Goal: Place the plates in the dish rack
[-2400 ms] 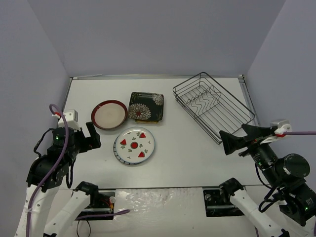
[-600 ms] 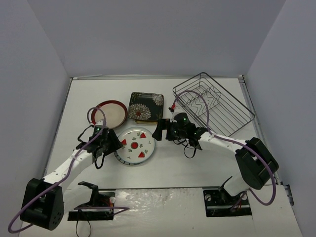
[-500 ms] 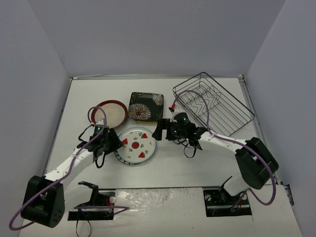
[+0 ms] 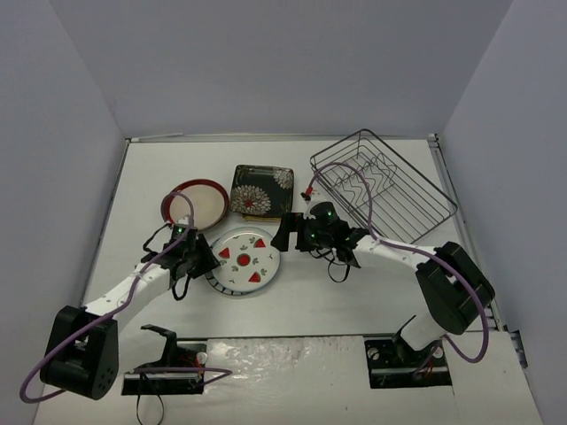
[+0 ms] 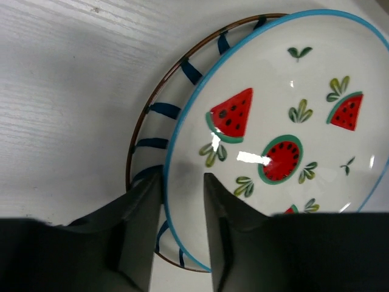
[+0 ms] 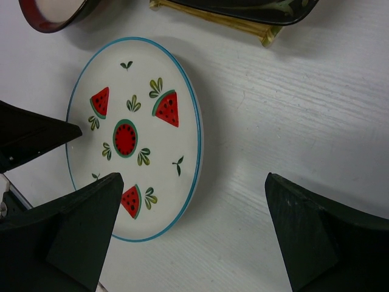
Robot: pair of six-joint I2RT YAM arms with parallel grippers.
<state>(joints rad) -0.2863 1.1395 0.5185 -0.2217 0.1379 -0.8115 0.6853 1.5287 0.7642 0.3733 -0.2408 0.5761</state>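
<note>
Where it rests, watermelon plate [image 4: 244, 259], blue-rimmed, white

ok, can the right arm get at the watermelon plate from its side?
Probably yes: right tool hangs open by the free rim of the watermelon plate; left tool straddles the opposite rim.

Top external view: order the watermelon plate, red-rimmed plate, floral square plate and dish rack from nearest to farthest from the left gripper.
1. Watermelon plate, right at the left gripper.
2. Red-rimmed plate, just behind.
3. Floral square plate, back right.
4. Dish rack, far right.
</note>
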